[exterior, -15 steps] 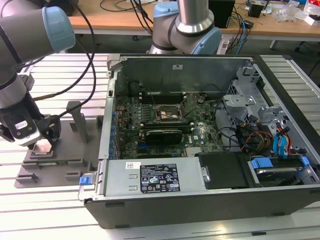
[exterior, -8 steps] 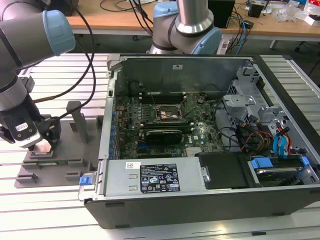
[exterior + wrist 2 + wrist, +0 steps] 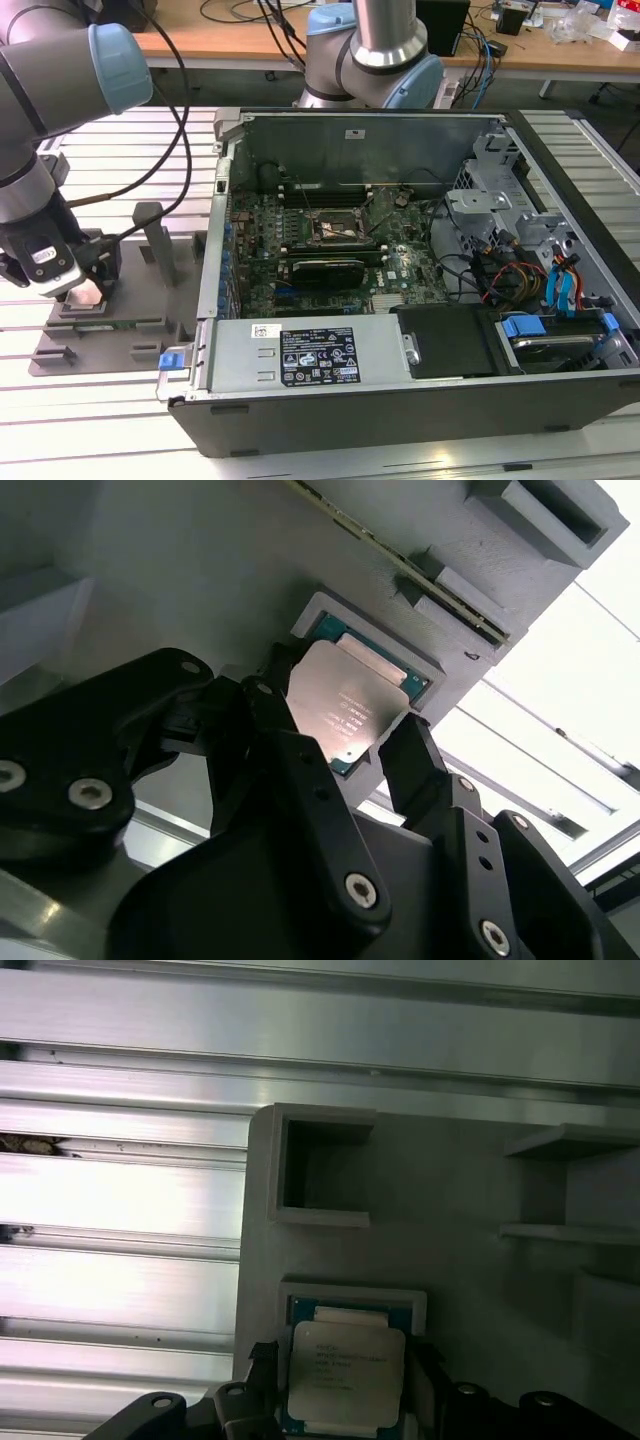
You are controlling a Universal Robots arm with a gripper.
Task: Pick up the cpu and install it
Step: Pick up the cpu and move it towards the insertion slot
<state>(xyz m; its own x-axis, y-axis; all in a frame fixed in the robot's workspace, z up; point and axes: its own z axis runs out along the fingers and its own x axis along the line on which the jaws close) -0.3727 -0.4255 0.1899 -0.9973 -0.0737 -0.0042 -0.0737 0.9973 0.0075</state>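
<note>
Exterior view, gripper: I have the gripper [image 3: 82,290] down on the fixture [image 3: 120,335] at the exterior view's left. It is on the table [image 3: 100,430], outside the case [image 3: 400,400].
Exterior view, socket: the socket [image 3: 338,228] sits on the board inside the case, well apart from the gripper and beyond the case wall.
Exterior view, what it adds: it gives me the whole stretch between fixture and socket, which tells me how far along the job is.

Second wrist view, cpu: the cpu [image 3: 345,705] lies in its pocket [image 3: 330,610] in the fixture, silver top up.
Second wrist view, tool: the fingers [image 3: 415,770] stand apart, one on each side of the cpu and just beside opposite edges. I can't confirm that either one presses on it.
Second wrist view, what it adds: the slanted look lets me judge that the chip is seated in the pocket, not raised.

First wrist view, cpu: the cpu [image 3: 345,1375] sits between the two fingertips, with the pocket rim [image 3: 350,1292] just past it and a bare square recess [image 3: 320,1175] further along the fixture.
First wrist view, what it adds: this near-overhead look shows the chip roughly centred between the fingertips, its edges square to them.

Step in hand: the pick-up, at the grasp stage, as I read it. The install has not begun.
What the grasp calls for: in my judgement, both fingers meeting the edges evenly, then a straight rise clear of the pocket rim so the chip doesn't tip.
</note>
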